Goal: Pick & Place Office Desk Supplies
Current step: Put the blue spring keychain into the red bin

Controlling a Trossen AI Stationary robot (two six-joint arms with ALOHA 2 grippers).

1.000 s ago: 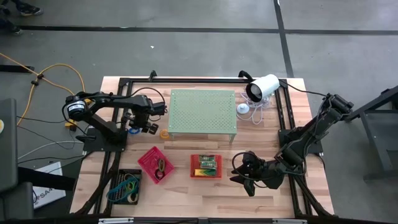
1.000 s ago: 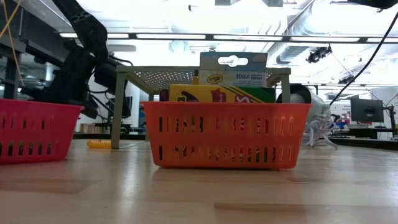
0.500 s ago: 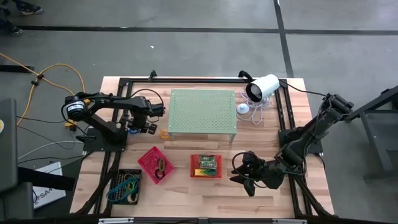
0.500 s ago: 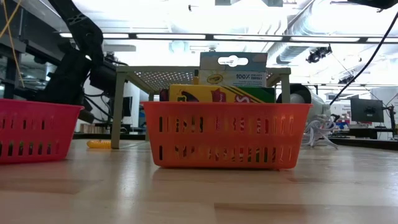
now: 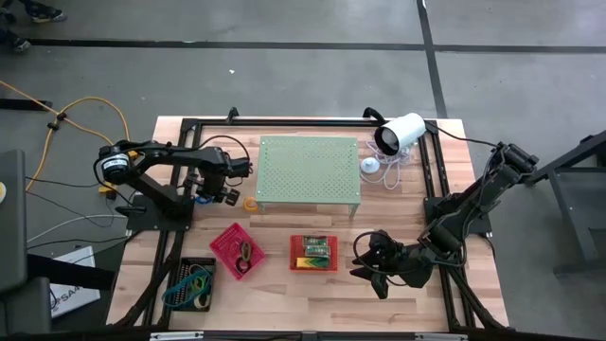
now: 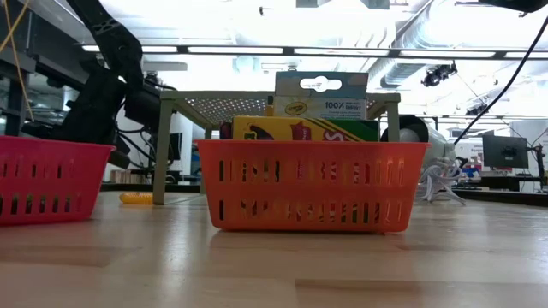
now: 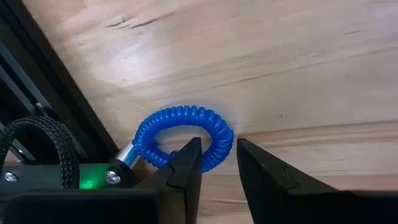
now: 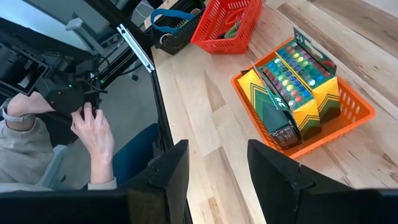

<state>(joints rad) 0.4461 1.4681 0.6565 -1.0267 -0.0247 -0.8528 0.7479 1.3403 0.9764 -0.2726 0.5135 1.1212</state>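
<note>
Blue coiled loop (image 7: 186,134), lower centre of the left wrist frame: left gripper (image 7: 217,163) narrowing around its near edge, not yet clamped. Pickup starting. Right gripper (image 8: 214,163) part-open, empty.

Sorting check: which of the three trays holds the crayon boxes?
The orange-red tray, the rightmost of the three, nearest the right gripper. The pink tray and black tray hold loose bands instead.

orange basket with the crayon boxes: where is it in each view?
High view: orange basket at front centre, right of the pink basket.
Low view: centre foreground, boxes sticking up.
Left wrist view: not in it.
Right wrist view: on the right, crayon boxes inside.
Shared landmark: the pink basket beside it.
</note>
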